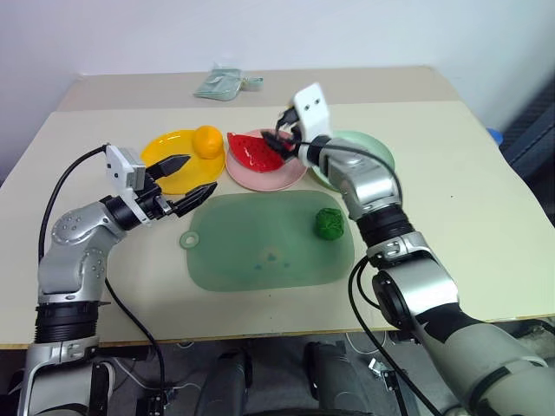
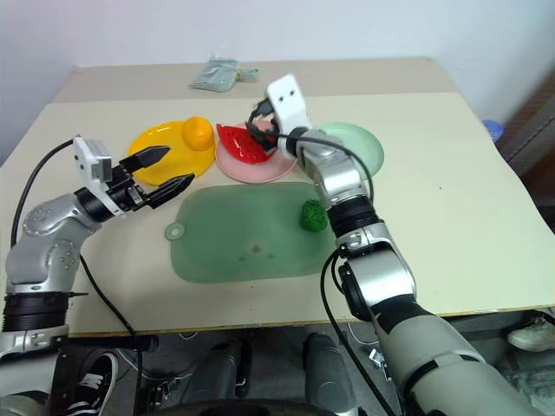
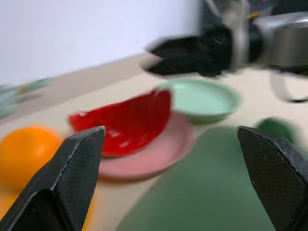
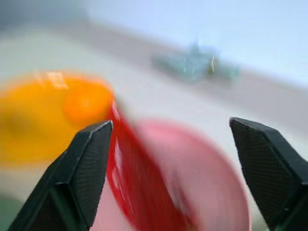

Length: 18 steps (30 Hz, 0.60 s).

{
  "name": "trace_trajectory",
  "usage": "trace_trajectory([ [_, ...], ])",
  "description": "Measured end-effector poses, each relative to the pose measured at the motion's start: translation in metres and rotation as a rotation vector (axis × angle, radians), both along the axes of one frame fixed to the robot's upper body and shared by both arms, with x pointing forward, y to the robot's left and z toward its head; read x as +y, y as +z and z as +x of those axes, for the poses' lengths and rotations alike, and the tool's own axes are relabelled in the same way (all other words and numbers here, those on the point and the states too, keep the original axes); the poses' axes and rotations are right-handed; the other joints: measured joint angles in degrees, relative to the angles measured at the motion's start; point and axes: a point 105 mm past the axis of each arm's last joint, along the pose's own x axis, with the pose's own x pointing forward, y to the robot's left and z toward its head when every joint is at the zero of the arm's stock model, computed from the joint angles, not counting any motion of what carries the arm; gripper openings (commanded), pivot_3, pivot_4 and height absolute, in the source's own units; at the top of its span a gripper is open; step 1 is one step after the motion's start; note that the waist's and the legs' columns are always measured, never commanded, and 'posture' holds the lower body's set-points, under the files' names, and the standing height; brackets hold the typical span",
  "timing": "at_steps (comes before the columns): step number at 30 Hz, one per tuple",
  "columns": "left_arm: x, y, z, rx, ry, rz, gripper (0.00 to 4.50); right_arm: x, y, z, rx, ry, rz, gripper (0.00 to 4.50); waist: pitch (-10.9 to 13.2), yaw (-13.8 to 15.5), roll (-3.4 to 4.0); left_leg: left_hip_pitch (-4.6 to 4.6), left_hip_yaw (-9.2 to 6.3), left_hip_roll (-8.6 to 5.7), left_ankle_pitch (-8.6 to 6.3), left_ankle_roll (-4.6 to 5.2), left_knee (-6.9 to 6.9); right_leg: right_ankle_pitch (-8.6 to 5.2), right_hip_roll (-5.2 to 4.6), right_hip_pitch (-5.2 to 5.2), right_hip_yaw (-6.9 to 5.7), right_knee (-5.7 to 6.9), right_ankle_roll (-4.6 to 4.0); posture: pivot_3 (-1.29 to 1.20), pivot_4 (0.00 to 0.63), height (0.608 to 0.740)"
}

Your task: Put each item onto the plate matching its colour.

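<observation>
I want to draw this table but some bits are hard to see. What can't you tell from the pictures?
- Mint plate: the right arm hides its near side in both eye views.
- Teal pouch: too small in the eye views, blurred in the right wrist view.
- Green ball: blurred in the left wrist view.

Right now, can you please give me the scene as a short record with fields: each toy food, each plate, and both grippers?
orange: on the yellow plate
watermelon wedge: on the pink plate
green ball: on the dark green mat, not yet on a plate
mint green plate: no food visible on it
left gripper: open, holds nothing, near the yellow plate
right gripper: open, holds nothing, over the pink plate
pouch: at the far side of the table
</observation>
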Motion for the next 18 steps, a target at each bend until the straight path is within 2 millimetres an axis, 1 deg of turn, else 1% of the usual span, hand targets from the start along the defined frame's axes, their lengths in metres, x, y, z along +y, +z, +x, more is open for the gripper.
trace_trajectory([
  [2,-0.001,0.004,-0.006,0.016,-0.037,0.007,4.5,-0.02,0.007,-0.016,-0.024,0.065,0.018,4.09,0.0,0.18,0.0,0.01,-0.01,-0.01,0.0,0.01,0.03,0.0,-0.01,0.07,-0.02,-0.08,0.0,0.0,0.15,0.74],
  [3,-0.002,0.003,-0.009,0.031,-0.054,0.024,4.5,-0.033,0.003,-0.031,-0.035,0.112,-0.018,4.09,0.0,0.36,0.0,0.01,-0.02,-0.01,-0.01,0.01,0.03,0.0,-0.01,0.12,-0.03,-0.19,0.01,0.0,0.15,0.74],
  [5,-0.003,-0.003,-0.011,0.075,-0.066,0.061,4.5,-0.052,-0.015,-0.056,0.0,0.19,-0.111,4.09,0.01,0.38,0.02,0.02,0.0,-0.01,-0.01,0.02,0.04,0.0,-0.01,0.12,-0.03,-0.23,0.01,0.0,0.15,0.74],
  [7,-0.006,-0.008,-0.014,0.123,-0.104,0.085,4.5,-0.059,-0.041,-0.09,0.068,0.306,-0.24,4.09,0.02,0.19,0.01,0.03,0.0,0.01,-0.01,0.02,0.05,-0.01,0.03,0.12,-0.03,-0.21,0.01,0.0,0.15,0.74],
  [9,-0.013,-0.007,-0.016,0.127,-0.152,0.099,4.5,-0.057,-0.053,-0.111,0.107,0.383,-0.308,4.09,0.03,-0.44,0.04,0.13,0.09,0.03,-0.01,0.02,0.06,-0.01,0.04,0.11,0.04,-0.16,0.01,0.0,0.15,0.74],
  [10,-0.018,-0.004,-0.017,0.098,-0.179,0.105,4.5,-0.057,-0.057,-0.117,0.119,0.4,-0.337,4.09,0.03,-0.51,0.04,0.15,0.11,0.03,-0.01,0.02,0.06,-0.01,0.05,0.11,0.04,-0.14,0.01,0.0,0.15,0.74],
  [12,-0.025,0.0,-0.02,0.015,-0.221,0.129,4.5,-0.062,-0.067,-0.122,0.164,0.399,-0.379,4.09,0.03,-0.27,0.03,0.15,0.1,0.04,-0.01,0.02,0.09,-0.02,0.07,0.13,0.04,-0.14,0.0,0.0,0.15,0.74],
  [14,-0.028,-0.004,-0.021,-0.003,-0.246,0.16,4.5,-0.07,-0.081,-0.122,0.199,0.367,-0.419,4.09,0.03,0.0,0.03,0.11,0.11,0.03,-0.01,0.02,0.11,-0.02,0.05,0.14,0.05,-0.18,0.0,0.0,0.15,0.74],
  [18,-0.032,-0.01,-0.023,0.016,-0.282,0.171,4.5,-0.087,-0.108,-0.106,0.247,0.244,-0.487,4.09,0.03,0.25,0.02,0.07,0.12,0.01,-0.01,0.02,0.14,-0.01,0.02,0.14,0.05,-0.21,0.01,0.0,0.15,0.74],
])
